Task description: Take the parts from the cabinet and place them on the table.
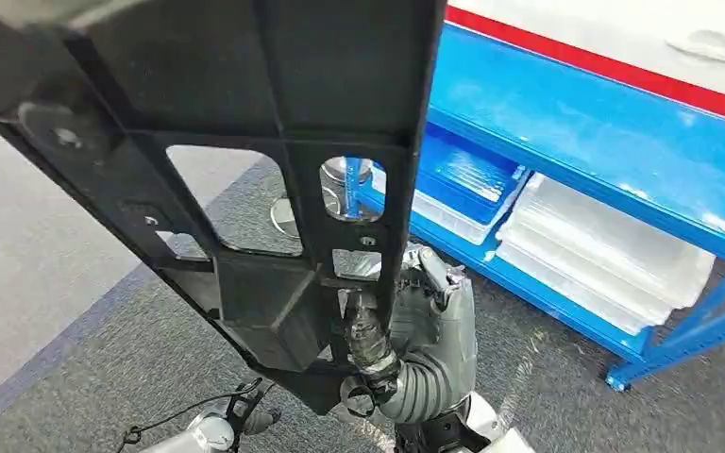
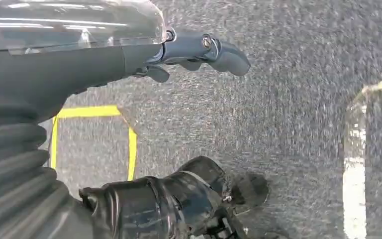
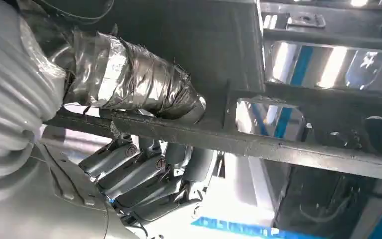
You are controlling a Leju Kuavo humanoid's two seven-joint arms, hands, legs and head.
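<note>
Right hand point(image 1: 370, 344): clamped on a rib at the lower end of the black frame part point(image 1: 245, 179) | Part: long axis running up and left from that hand, carried clear of the blue rack point(image 1: 585, 132) | Left hand point(image 2: 199, 52): hanging over carpet, fingers loosely apart, holding nothing.

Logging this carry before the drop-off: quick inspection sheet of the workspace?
Surface: blue rack top, upper right; white car body behind it.
Job's things: large black ribbed part, held up in front of the head camera.
Clutter: clear plastic trays stacked on the blue shelf.
Hands: right hand grips a rib of the part; left hand holds nothing.
Cables: thin black cable near the left arm.
Surroundings: grey carpet, yellow floor tape.
</note>
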